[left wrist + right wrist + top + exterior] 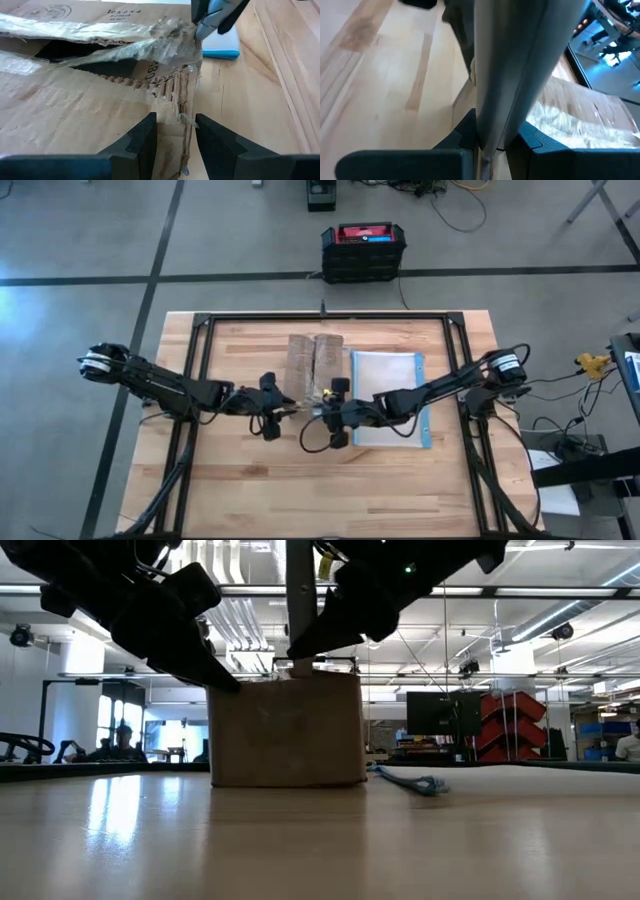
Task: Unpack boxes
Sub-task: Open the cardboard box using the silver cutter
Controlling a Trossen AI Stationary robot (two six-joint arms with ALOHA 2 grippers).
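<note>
Cardboard sits mid-table: a plain brown corrugated cardboard box (313, 363) with torn flaps and crumpled clear tape, on a light wooden table (240, 480). Just to its right lies a flat clear plastic pouch with a blue edge (388, 395), apart from the box. Beyond the far edge, on the grey floor, stands a black-and-red plastic case (363, 250).

Both dark arms crowd the box's near end. The left gripper (175, 137) has its fingers part-way apart astride the ragged corner of the near wall. The right gripper (333, 415) is clamped narrow on a long grey tool (520, 70), its tip at the tape on the box's top.

From table height the arms hide only small parts of the box's top edge. A dark gap shows between the flaps, but what lies inside cannot be made out.
</note>
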